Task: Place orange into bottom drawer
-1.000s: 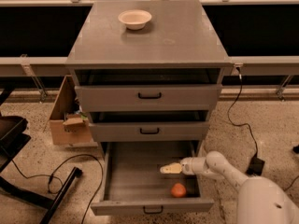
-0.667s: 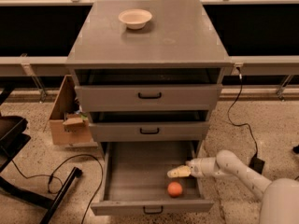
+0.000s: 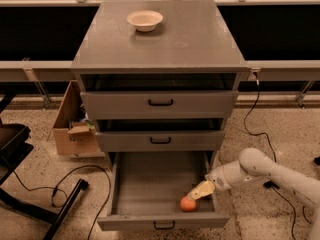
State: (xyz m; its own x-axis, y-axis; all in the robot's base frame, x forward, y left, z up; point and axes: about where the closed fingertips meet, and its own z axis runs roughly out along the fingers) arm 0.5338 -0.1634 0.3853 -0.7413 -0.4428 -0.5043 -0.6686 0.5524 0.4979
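Note:
The orange (image 3: 188,203) lies inside the bottom drawer (image 3: 150,184), near its front right corner. The drawer is pulled fully out. My gripper (image 3: 200,191) hangs just above and to the right of the orange, over the drawer's right side, on the white arm (image 3: 260,166) that comes in from the right. The orange rests on the drawer floor, apart from the gripper's cream fingertips (image 3: 198,192).
A cream bowl (image 3: 145,20) sits on the grey cabinet top (image 3: 190,39). The two upper drawers (image 3: 160,104) are slightly open. A cardboard box (image 3: 72,129) stands left of the cabinet. Black cables (image 3: 65,184) and a chair base lie on the floor at left.
The gripper has moved up and toward the front of the drawer. The orange has stayed on the drawer floor.

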